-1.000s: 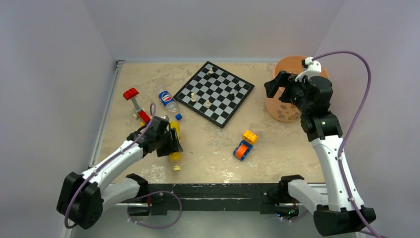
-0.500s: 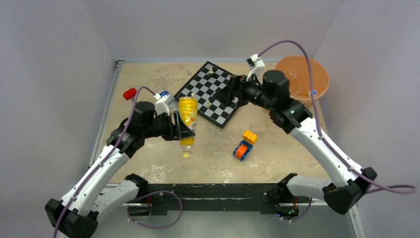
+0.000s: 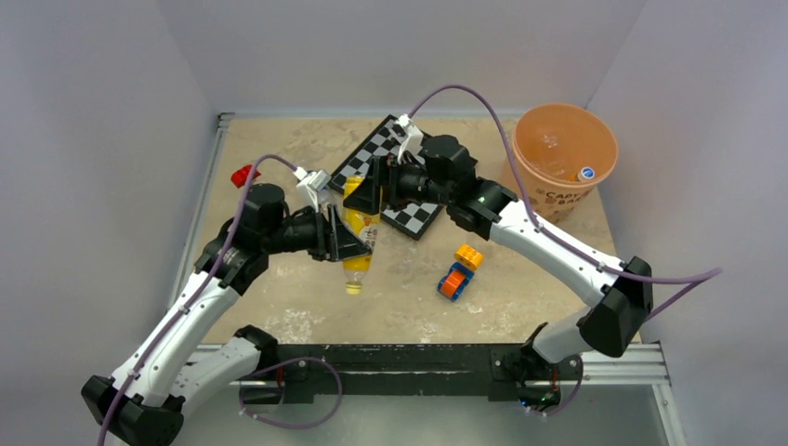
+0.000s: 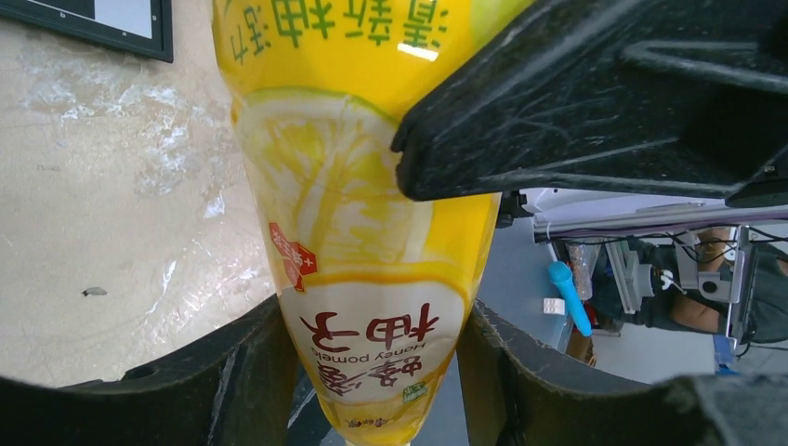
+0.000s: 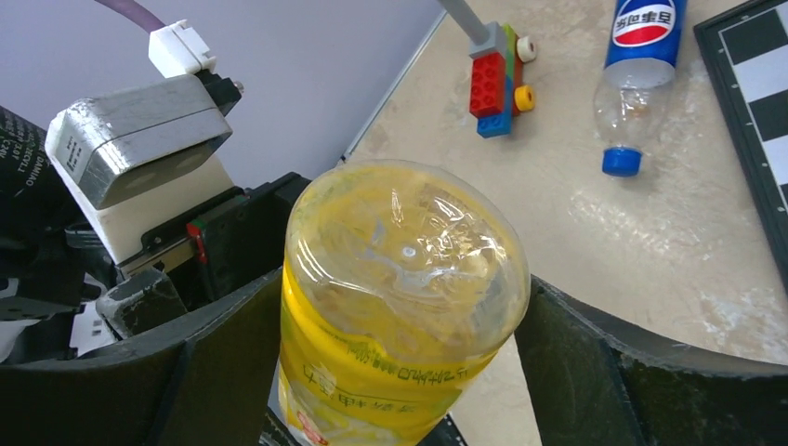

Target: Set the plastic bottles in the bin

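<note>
My left gripper is shut on the yellow bottle and holds it above the table, cap end down; the left wrist view shows its fingers pressed to the label of the bottle. My right gripper is open, its jaws on either side of the bottle's upper base end. The Pepsi bottle lies on the table beyond. The orange bin stands at the far right with a blue-capped bottle inside.
A chessboard with pieces lies under my right arm. An orange-blue toy car sits mid-table. A red block toy lies far left, also in the right wrist view.
My right arm swung left from the bin, over the chessboard, to the bottle's base. My left gripper lifted the yellow bottle off the table and moved it slightly right.
</note>
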